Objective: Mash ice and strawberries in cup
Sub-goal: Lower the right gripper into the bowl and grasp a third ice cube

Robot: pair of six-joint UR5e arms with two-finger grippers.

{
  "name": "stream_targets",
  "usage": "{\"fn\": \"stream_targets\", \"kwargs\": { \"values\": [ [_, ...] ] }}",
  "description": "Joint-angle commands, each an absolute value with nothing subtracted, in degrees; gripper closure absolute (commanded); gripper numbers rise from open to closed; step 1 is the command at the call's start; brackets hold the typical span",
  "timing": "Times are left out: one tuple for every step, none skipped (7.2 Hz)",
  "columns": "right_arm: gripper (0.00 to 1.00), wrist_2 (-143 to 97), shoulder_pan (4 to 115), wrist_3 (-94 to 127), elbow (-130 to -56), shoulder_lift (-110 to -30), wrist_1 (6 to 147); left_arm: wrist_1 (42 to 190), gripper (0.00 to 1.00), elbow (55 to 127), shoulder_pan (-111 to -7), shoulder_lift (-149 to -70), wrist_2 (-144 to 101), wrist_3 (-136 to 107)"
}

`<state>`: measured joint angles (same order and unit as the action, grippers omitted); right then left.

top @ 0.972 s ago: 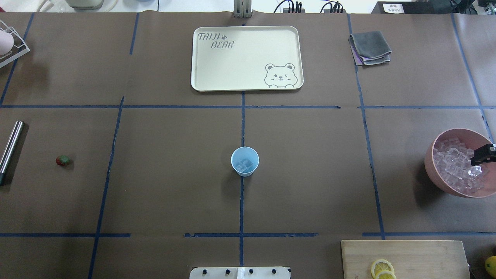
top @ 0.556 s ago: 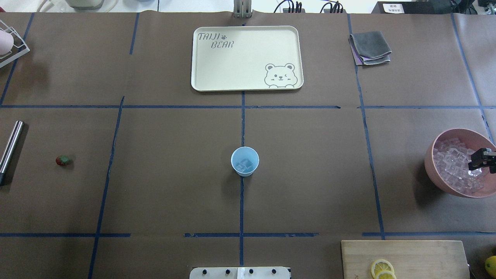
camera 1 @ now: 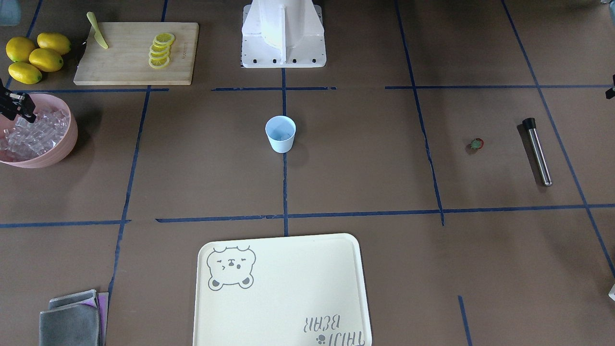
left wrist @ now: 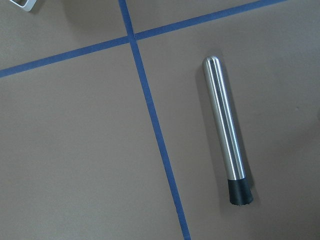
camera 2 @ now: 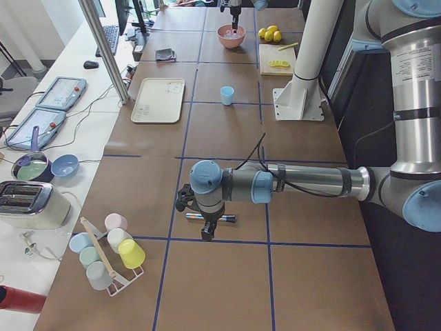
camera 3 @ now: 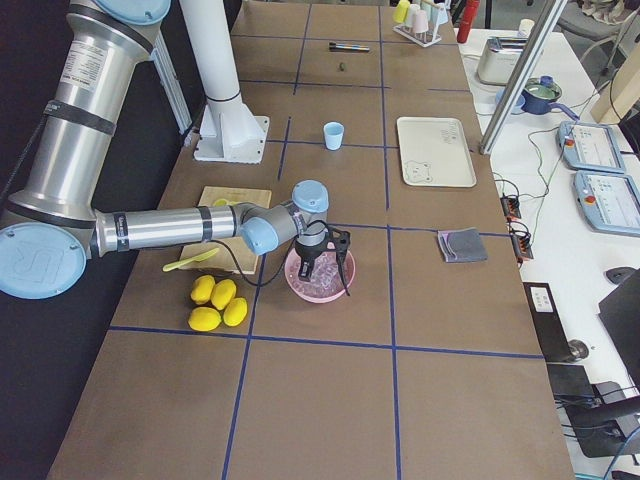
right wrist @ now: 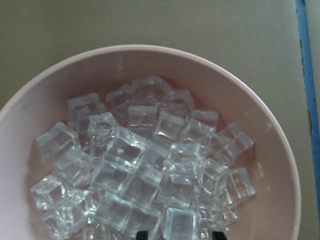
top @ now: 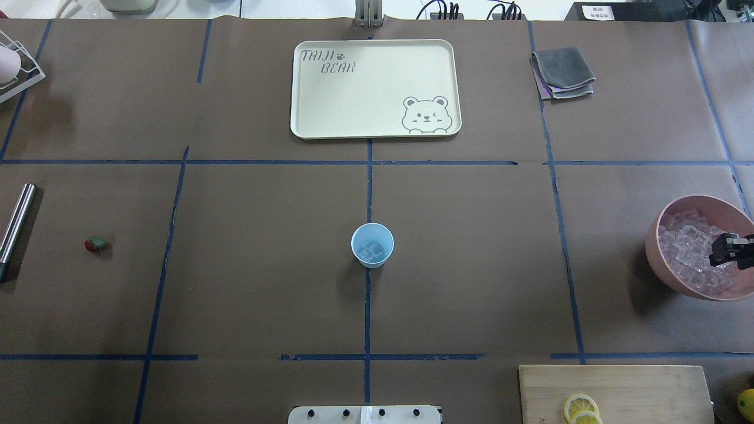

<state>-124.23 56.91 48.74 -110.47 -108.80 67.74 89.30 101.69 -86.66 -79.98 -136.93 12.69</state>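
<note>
Overhead exterior, for the layout: puts the cup point(top: 372, 245) upright at the middle of the table, on a blue tape line point(top: 367, 194), with a few pieces of ice point(top: 372, 251) lying in its bottom. Puts the strawberry point(top: 96, 244) far toward the robot's left, alone on the brown paper point(top: 247, 265), well apart from the cup and near a metal muddler point(left wrist: 225, 130). Finds the right gripper point(top: 720, 254) above the pink bowl point(right wrist: 200, 67) at the robot's right side.

Looking down through the right wrist camera: a heap of clear, glassy cubes with rounded edges, piled without order inside the smooth matte bowl; two dark fingertips point(right wrist: 144, 234) standing apart at the bottom edge, one cube between them but apparently not pinched. Cannot tell for the left gripper point(camera 2: 205, 231), hanging over the muddler, whether apart or together.

Expect the cubes to be hard, light and probably slippery. Better to take one from the top of the heap, across two flat opposite faces and not across corners, and to close gently so as not to shoot it out. Expect the strawberry to be soft and easy to bruise; hold across its red body, not by the leaves. Treat the cup as thin, light plastic, easy to tip; steady by the wall when mashing
</note>
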Motion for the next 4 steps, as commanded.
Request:
{"fn": "stream_targets", "kwargs": {
  "values": [
    [0.52, -123.8, 56.9, 48.6, -109.9, -108.6, 67.7, 89.3, 0.0, 101.7, -86.7, -80.0, -136.9, 12.7],
    [0.61, -123.8, 56.9, 48.6, -109.8, -108.6, 67.8, 89.3, 0.0, 101.7, -86.7, -80.0, -136.9, 12.7],
    [0.74, -123.9, 56.9, 48.4, -109.7, -108.6, 67.7, 89.3, 0.0, 101.7, -86.7, -80.0, -137.0, 12.7],
    [0.88, -124.0, 56.9, 48.3, -109.8, -108.5, 67.7, 89.3, 0.0, 101.7, -86.7, -80.0, -136.9, 12.7]
  ]
}}
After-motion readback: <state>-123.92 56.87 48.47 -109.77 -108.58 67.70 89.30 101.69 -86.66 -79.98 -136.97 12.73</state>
